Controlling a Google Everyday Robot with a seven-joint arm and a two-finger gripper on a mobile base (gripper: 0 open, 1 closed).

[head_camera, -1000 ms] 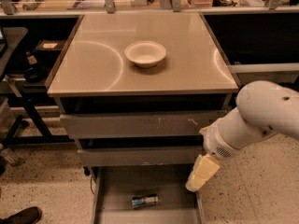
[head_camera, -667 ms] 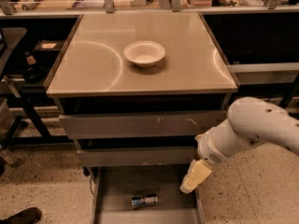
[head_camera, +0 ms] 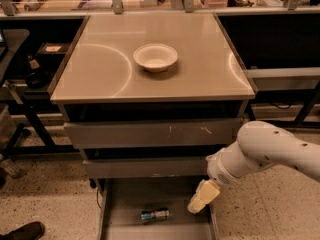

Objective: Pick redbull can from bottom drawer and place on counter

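The redbull can (head_camera: 154, 215) lies on its side on the flat grey floor of the open bottom drawer (head_camera: 125, 194). My gripper (head_camera: 201, 198) hangs from the white arm at the drawer's right side, above and to the right of the can, apart from it. The counter (head_camera: 100, 69) is the beige-grey glossy top of the cabinet, with curved arc marks.
A white bowl (head_camera: 155, 57) stands on the counter, front of centre. Two scuffed grey drawers (head_camera: 150, 133) are shut above the open one. A dark shoe (head_camera: 22, 231) shows at the lower left on the speckled floor. Shelves and cluttered benches flank the cabinet.
My arm and gripper have moved left and down, closer to the open bottom drawer and the can. The can and bowl have not moved.
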